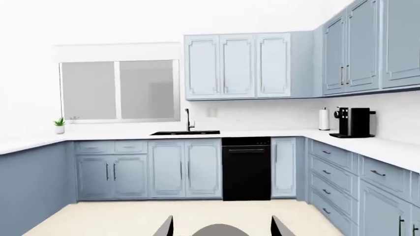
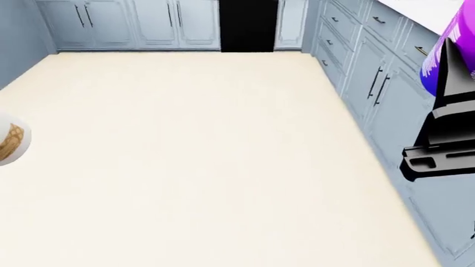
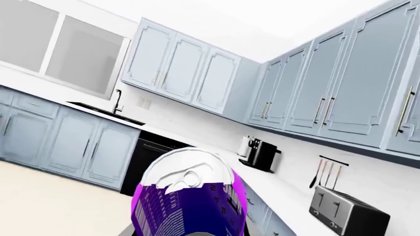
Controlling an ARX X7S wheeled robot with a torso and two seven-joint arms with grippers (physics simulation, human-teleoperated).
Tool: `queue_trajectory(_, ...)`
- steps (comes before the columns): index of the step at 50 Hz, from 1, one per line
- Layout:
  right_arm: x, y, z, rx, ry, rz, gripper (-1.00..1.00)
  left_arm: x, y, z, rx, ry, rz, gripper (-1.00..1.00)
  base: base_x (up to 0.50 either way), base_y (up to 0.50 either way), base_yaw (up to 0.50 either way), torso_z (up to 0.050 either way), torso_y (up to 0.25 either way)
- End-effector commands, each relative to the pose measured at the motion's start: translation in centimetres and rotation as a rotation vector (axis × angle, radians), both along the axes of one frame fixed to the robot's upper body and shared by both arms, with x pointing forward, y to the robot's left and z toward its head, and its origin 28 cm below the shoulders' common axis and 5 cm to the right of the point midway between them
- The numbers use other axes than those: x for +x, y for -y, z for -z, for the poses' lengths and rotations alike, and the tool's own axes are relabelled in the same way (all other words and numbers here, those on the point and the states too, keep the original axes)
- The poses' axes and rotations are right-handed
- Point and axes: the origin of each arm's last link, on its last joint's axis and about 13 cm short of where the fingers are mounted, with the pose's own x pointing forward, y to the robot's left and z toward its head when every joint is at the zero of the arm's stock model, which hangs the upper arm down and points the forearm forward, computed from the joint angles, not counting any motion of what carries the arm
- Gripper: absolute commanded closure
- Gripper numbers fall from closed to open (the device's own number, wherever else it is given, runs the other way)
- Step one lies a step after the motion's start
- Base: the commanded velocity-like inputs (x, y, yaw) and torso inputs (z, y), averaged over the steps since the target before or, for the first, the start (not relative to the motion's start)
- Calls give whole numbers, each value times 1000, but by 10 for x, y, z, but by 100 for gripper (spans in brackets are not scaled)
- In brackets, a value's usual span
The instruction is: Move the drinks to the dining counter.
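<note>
The purple can (image 3: pixel 187 196), silver top toward the camera, fills the space between my right gripper's (image 3: pixel 200 230) jaws, which are shut on it. In the head view the can (image 2: pixel 448 55) is at the right edge behind the black right gripper (image 2: pixel 454 83), over the base cabinets. The white bottle (image 2: pixel 9 142) with its beige-brown label hangs above the floor at the left edge, mostly cut off. My left gripper (image 1: pixel 223 227) shows only two fingertips with a grey rounded shape between them. The dining counter is out of view.
Blue-grey base cabinets (image 2: pixel 371 78) run along the right and far walls, with a black dishwasher (image 1: pixel 246 169) and a sink (image 1: pixel 185 132). A coffee machine (image 1: pixel 353 123), a paper roll (image 1: pixel 323 119) and a toaster (image 3: pixel 345 211) stand on the white worktop. Cream floor (image 2: pixel 193 156) lies ahead.
</note>
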Motion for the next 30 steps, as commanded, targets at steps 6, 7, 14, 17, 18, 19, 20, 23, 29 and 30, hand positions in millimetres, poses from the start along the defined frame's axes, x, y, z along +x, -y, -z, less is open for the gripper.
queue_trajectory(6,0,1,-1,0,9,7,100,0,0,0,-10,9,-5,100,-2,154,500,0,0)
queue_trajectory(7,0,1,-1,-3,8,10,100,0,0,0,-11,9,-3,100,-5,152,500,0,0)
queue_trajectory(14,1,0,-1,-1,8,10,100,0,0,-1,-8,10,-3,100,-9,151,500,0,1)
queue_trajectory(17,0,1,-1,2,10,8,100,-1,0,-2,-10,14,-1,100,-14,154,500,0,0)
queue_trajectory(18,0,1,-1,1,9,10,100,0,0,-1,-10,12,-3,100,-16,155,500,0,10)
queue_trajectory(19,0,1,-1,1,9,9,100,0,0,0,-11,11,-2,100,-17,155,500,0,0)
queue_trajectory(20,0,1,-1,0,9,9,100,0,0,0,-10,10,-3,100,-18,151,500,0,0)
queue_trajectory(23,0,1,-1,7,10,6,100,0,0,0,-12,10,-2,100,-20,152,500,3,0)
queue_trajectory(29,0,3,-5,86,45,1,100,-1,-1,-2,-12,12,-4,100,-374,121,83,0,2)
queue_trajectory(30,0,4,-4,65,42,12,100,-1,-1,-2,-10,14,-5,100,-31,47,0,0,0)
